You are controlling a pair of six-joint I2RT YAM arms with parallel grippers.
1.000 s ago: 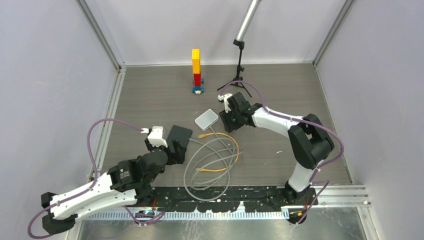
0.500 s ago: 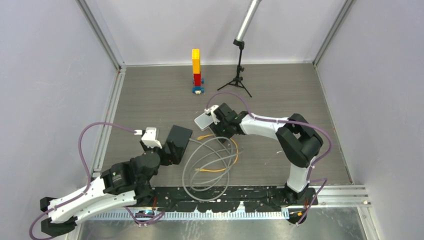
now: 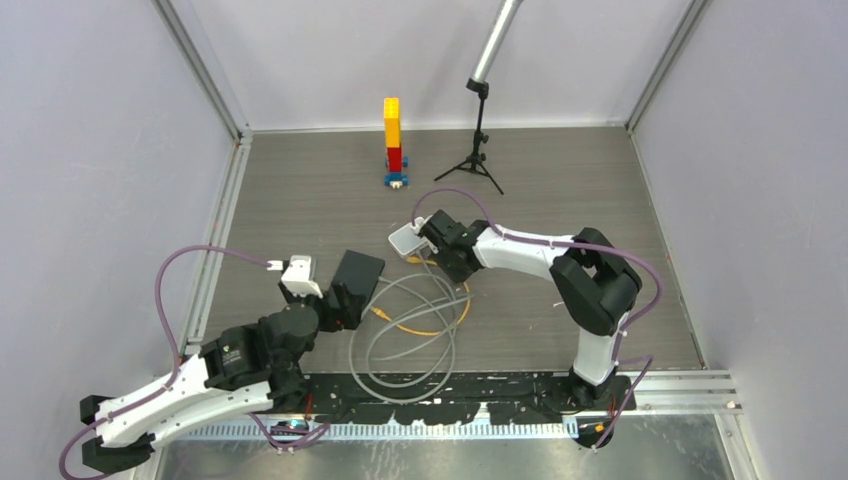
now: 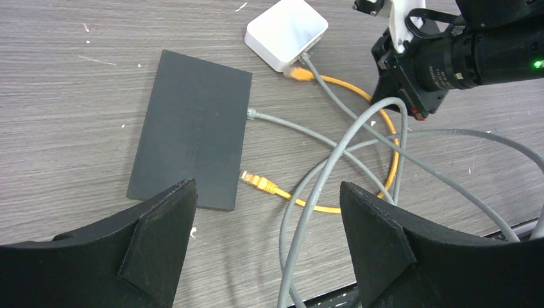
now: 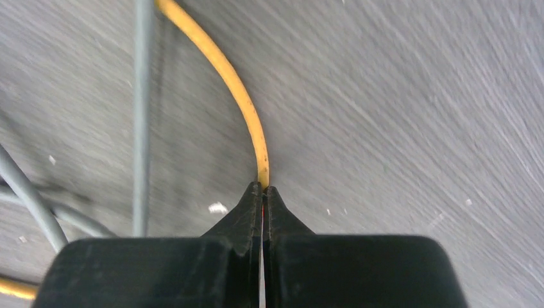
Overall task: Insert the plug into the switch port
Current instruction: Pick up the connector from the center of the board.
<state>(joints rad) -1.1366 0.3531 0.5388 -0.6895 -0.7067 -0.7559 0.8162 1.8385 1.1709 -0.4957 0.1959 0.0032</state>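
While clenched on yellow cable (image 5: 247, 122), right end effector (image 5: 263, 188) near plug (image 4: 298, 74) at white box (image 4: 285, 32).

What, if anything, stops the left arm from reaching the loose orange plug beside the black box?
Probably nothing: yes, it looks reachable. The orange plug lies on the table just ahead of the left arm and its open fingers, beside the black box. Only a grey cable loops close by.

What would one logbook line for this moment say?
right gripper: shut on yellow cable | left gripper: open, near black box | white box: yellow plug at its side, seating unclear
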